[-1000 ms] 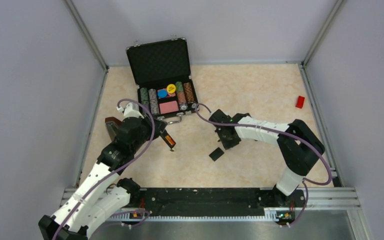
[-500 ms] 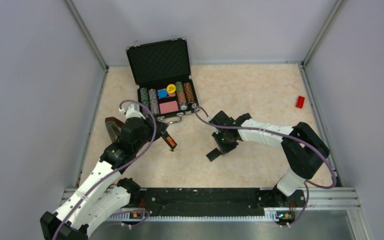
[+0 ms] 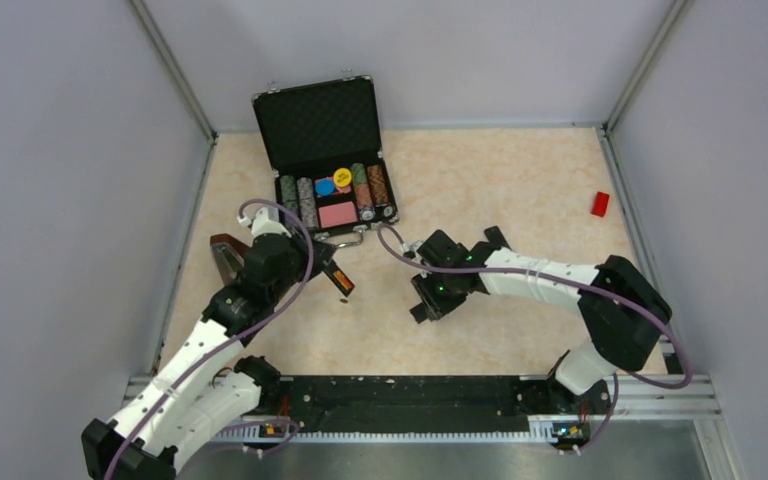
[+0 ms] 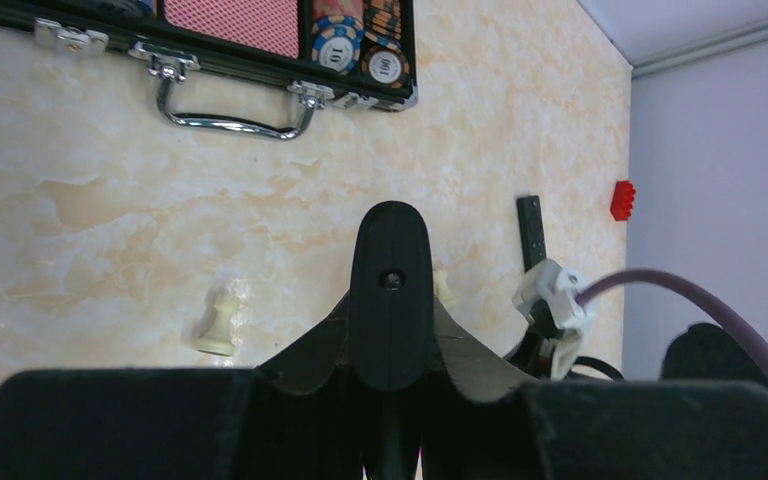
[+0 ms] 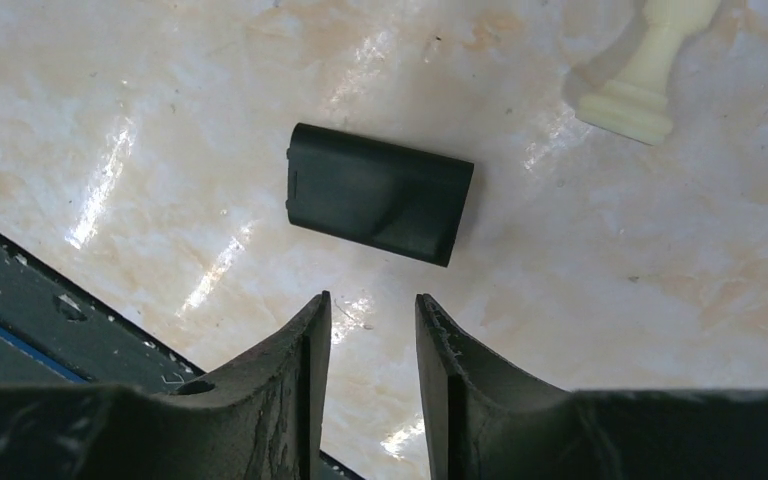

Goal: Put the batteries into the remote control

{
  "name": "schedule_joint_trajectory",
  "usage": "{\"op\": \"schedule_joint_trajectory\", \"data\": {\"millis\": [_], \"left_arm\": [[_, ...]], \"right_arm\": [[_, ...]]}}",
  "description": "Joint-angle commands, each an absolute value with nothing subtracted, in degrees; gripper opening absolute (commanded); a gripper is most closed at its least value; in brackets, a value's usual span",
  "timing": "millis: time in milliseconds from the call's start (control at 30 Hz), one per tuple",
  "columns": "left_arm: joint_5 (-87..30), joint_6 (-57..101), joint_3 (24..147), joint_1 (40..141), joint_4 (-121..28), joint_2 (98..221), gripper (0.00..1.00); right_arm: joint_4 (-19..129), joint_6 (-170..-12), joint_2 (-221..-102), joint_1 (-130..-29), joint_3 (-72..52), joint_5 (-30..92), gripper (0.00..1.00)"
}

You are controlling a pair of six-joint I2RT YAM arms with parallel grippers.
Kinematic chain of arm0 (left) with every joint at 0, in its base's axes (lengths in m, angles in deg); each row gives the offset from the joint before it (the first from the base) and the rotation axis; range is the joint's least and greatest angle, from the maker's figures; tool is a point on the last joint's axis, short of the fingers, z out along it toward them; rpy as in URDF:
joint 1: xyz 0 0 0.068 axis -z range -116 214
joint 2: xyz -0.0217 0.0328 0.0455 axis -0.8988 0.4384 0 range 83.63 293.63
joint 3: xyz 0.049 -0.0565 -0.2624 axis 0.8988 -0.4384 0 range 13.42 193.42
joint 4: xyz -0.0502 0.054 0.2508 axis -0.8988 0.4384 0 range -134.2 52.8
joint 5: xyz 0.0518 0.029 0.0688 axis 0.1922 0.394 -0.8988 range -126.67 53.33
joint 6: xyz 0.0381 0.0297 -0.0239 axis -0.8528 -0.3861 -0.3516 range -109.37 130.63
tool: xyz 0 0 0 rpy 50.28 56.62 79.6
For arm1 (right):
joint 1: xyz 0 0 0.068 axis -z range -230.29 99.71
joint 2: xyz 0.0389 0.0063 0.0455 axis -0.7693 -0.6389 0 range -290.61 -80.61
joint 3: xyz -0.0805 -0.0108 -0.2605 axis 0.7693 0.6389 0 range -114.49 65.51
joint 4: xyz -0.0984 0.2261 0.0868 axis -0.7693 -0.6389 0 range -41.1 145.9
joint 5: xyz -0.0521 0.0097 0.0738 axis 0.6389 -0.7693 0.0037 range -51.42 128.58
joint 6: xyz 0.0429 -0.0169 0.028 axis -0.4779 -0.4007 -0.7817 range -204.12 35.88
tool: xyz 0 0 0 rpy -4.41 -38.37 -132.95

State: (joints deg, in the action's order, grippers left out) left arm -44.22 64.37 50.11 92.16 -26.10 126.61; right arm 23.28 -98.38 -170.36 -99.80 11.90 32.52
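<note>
My left gripper [image 3: 330, 274] [image 4: 390, 310] is shut on the remote control [image 3: 338, 282] [image 4: 391, 262], a slim black bar held above the table. A red-orange strip, seemingly the batteries [image 3: 340, 285], shows along the bar in the top view. In the left wrist view only the remote's black end with a small hole shows. The remote's small black back cover [image 5: 380, 193] [image 3: 418, 313] lies flat on the table. My right gripper [image 5: 372, 312] [image 3: 430, 298] hovers just short of the cover, open, with nothing between its fingers.
An open case [image 3: 322, 120] of poker chips stands at the back left, its handle [image 4: 230, 110] towards me. Cream chess pawns [image 4: 218, 322] [image 5: 640, 70] lie on the table. A plain black bar [image 4: 531, 230] lies beyond the right arm, and a red block [image 3: 600, 203] lies far right.
The right arm has moved left and nearer, over the back cover, and its jaws have opened wider. The left gripper has kept hold of the remote almost in place.
</note>
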Motion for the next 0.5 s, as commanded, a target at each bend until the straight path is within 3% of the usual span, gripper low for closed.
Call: {"op": "schedule_joint_trajectory", "data": {"millis": [0, 133, 233, 467], "left_arm": [[-52.1, 64.1, 52.7, 91.9, -23.8, 124.9, 0.00], [-60.4, 65.1, 56.3, 91.7, -16.2, 124.1, 0.00], [-62.5, 65.4, 58.2, 90.9, -13.5, 124.7, 0.00], [-48.9, 64.2, 59.1, 82.4, -18.2, 127.7, 0.00]], "right_arm": [[24.1, -90.4, -167.0, -101.2, 9.6, 34.9, 0.38], [26.3, -77.3, -166.7, -102.3, 9.1, 38.4, 0.43], [25.9, -65.6, -167.3, -102.3, 8.2, 33.2, 0.47], [23.0, -49.1, -171.4, -102.2, 4.1, 27.4, 0.50]]}}
